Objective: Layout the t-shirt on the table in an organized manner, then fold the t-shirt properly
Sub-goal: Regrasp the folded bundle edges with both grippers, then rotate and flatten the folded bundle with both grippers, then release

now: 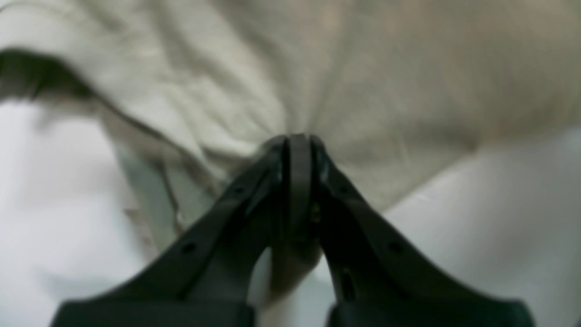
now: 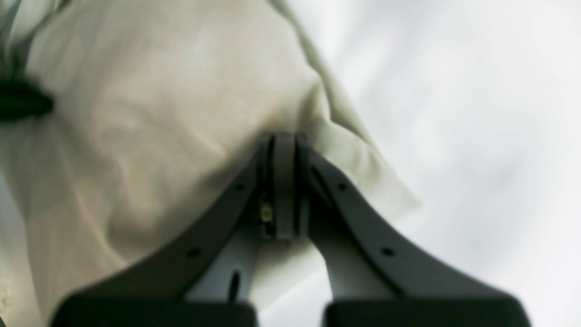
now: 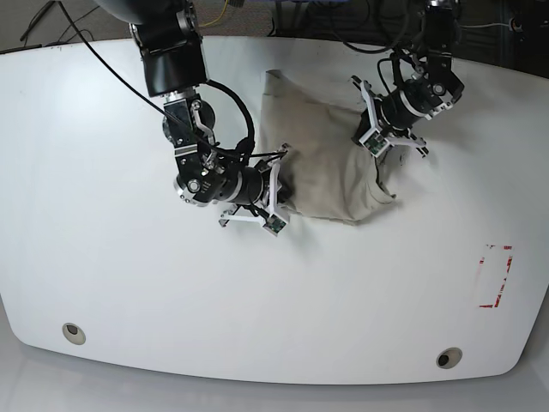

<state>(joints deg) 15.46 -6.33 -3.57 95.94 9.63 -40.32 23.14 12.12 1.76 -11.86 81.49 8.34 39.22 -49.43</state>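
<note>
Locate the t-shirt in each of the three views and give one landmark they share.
Left wrist: t-shirt fills the top, pinched by the left tool.
Right wrist: t-shirt fills upper left, pinched by the right tool.
Base: t-shirt upper centre, between both arms.
Shared landmark: the white table.

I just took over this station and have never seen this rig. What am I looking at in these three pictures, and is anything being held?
It is a two-armed robot working over a white table. The base view looks down from above. The other two come from cameras on each wrist, looking along the black fingers. A crumpled beige t-shirt lies on the table. The left gripper is closed on a pinch of its cloth, and the right gripper is closed on the cloth at another side. A red tape outline and two round holes mark the tabletop.
</note>
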